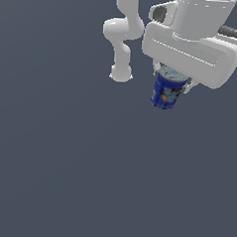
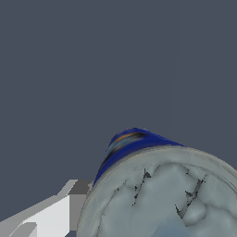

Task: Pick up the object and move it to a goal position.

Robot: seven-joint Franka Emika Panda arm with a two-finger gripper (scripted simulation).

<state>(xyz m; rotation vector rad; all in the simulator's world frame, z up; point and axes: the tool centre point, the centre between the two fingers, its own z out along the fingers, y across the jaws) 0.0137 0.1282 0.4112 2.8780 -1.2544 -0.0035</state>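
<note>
You are looking at the carry step: the gripper (image 1: pixel 170 86) is pinching the can (image 1: pixel 167 91), which is hanging directly beneath the hand, tilted slightly, its grey lid (image 2: pixel 162 199) pressing up close under the wrist camera. One finger (image 2: pixel 51 215) is showing beside the can's wall; the other is hidden, so the grip looks firm but you cannot confirm both contacts. No goal marker is showing, so your next move is calling for a steady transfer, keeping the squeeze even.
</note>
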